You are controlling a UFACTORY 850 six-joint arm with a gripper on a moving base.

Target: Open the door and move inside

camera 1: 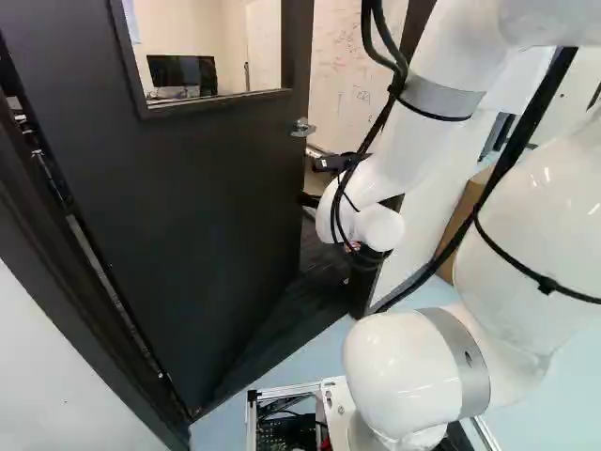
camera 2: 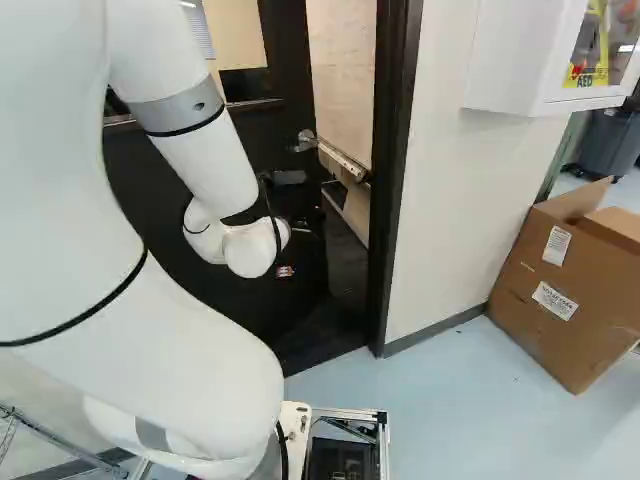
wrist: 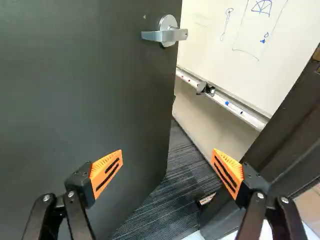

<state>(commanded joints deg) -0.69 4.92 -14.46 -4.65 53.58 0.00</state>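
Facing a part-open door point(camera 1: 207, 188), hand point(camera 1: 314, 181) spread wide, doorframe point(camera 2: 392, 180) edging the gap, cardboard box point(camera 2: 560, 300) beside wall point(camera 2: 445, 210)

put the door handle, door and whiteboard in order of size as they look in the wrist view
1. door
2. whiteboard
3. door handle, by far the smallest

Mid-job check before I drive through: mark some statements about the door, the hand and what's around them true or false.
1. The door stands partly open. True.
2. The hand is shut on the door handle. False: its fingers are open and the door handle is ungripped.
3. The door has a window. True.
4. The cardboard box blocks the doorway. False: it stands by the wall, outside the doorway.
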